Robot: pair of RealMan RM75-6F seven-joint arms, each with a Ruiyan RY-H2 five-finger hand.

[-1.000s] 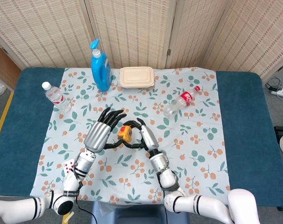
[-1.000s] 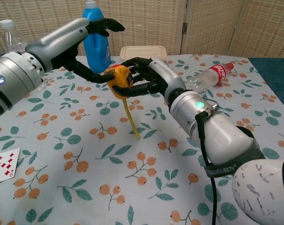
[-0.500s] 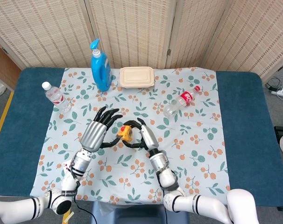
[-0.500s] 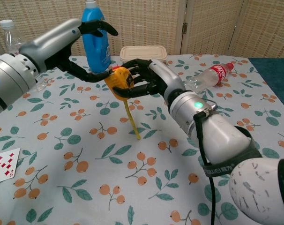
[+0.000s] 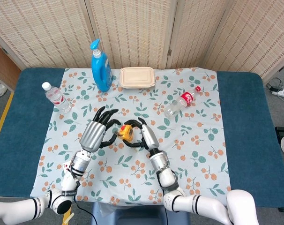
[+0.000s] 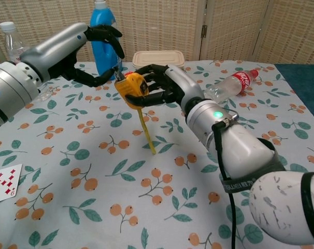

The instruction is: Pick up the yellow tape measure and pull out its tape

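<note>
My right hand (image 6: pixel 162 85) covers the right side of the yellow tape measure (image 6: pixel 132 90). Chest view crops the blue detergent bottle (image 6: pixel 103 49) at the top and the red-patterned playing card (image 6: pixel 2 182) at the left edge.

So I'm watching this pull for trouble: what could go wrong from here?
The right hand holds the yellow tape measure only in its fingers, above the table, so a tug by the left hand might twist it loose. The tape hangs down with its tip at the tablecloth and could snag or buckle there. The blue bottle stands just behind the left hand, so a wide pull might knock it.
</note>
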